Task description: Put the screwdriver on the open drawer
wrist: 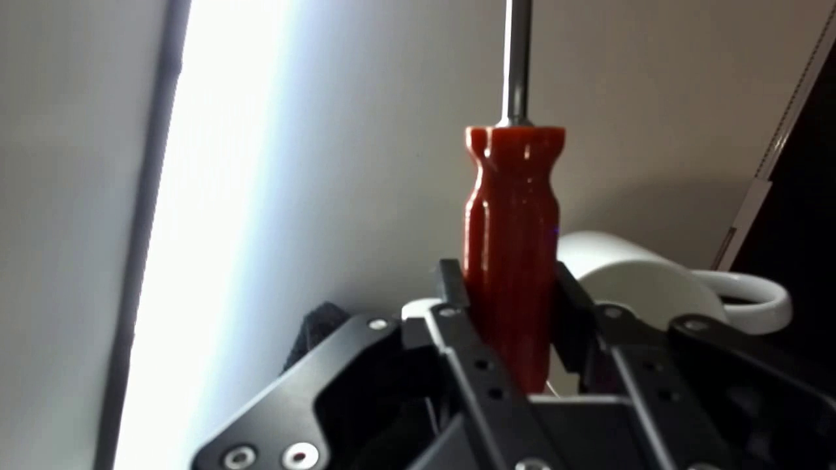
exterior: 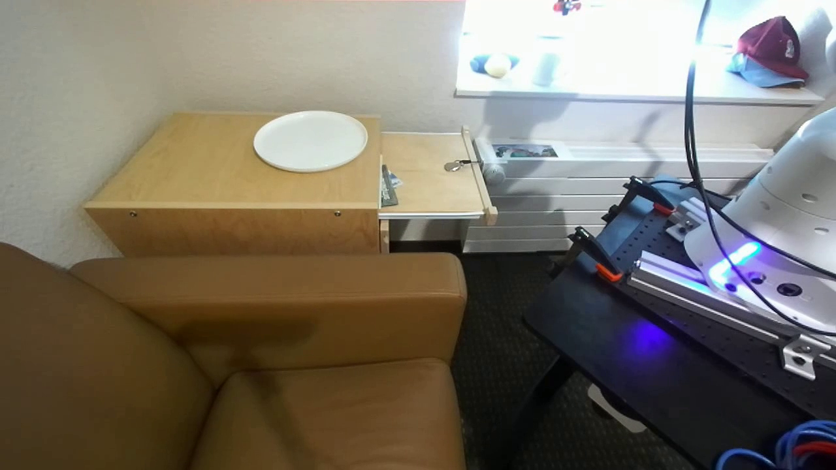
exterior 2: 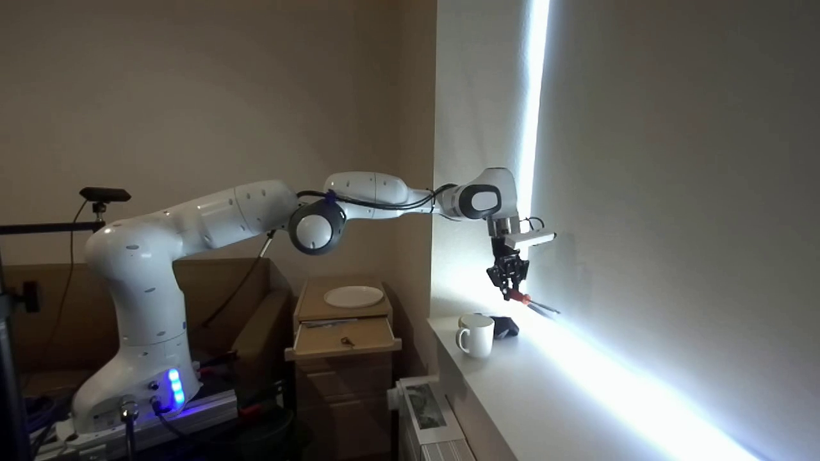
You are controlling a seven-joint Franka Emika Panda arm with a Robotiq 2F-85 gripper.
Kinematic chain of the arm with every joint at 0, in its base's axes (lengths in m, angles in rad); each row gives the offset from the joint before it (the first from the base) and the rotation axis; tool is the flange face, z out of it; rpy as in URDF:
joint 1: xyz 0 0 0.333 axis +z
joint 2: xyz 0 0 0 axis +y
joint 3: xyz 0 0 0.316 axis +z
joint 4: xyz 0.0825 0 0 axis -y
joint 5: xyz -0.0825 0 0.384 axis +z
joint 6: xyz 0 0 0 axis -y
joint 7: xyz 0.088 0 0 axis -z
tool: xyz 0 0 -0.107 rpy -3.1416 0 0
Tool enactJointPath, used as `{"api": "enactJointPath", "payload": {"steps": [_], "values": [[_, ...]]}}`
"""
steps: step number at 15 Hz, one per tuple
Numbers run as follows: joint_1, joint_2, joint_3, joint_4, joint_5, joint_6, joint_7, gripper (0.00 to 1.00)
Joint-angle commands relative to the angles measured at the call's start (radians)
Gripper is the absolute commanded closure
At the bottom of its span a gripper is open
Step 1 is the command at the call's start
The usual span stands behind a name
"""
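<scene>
The screwdriver has an orange-red handle (wrist: 513, 215) and a metal shaft. My gripper (wrist: 509, 287) is shut on its handle, with one finger on each side. In an exterior view the gripper (exterior 2: 508, 291) holds the screwdriver (exterior 2: 520, 297) above the white windowsill, its shaft pointing outward and slightly down. In an exterior view only a bit of the red handle (exterior: 560, 7) shows at the top edge. The open drawer (exterior: 431, 196) is pulled out of the low wooden cabinet; it also shows in an exterior view (exterior 2: 371, 333). The gripper is well away from the drawer.
A white mug (exterior 2: 476, 336) and a dark cloth-like item (exterior 2: 505, 327) stand on the windowsill (exterior 2: 512, 384) near the gripper. A white plate (exterior: 311, 141) lies on the cabinet top. Keys (exterior: 453, 166) and a thin grey piece (exterior: 388, 188) lie in the drawer. A radiator (exterior: 588, 170) stands beside it.
</scene>
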Motion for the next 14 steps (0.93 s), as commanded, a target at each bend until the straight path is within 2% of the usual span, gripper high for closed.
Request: {"api": "enactJointPath", "payload": {"steps": [1,2,3,6,9,10,14], "values": [[0.057,0.039,0.060,-0.027,0.031,-0.009,-0.094,0.92],[0.074,0.093,0.063,0.057,0.047,-0.053,-0.128,0.92],[0.076,0.049,0.088,-0.025,0.042,-0.031,-0.169,0.92],[0.082,0.033,0.109,-0.017,0.034,-0.082,-0.318,0.92],[0.078,0.043,0.066,0.051,0.019,-0.113,-0.489,0.92],[0.069,0.020,0.063,0.019,0.019,-0.097,-0.548,0.92],[0.073,0.049,0.069,0.019,0.037,-0.044,-0.758,0.92]]}}
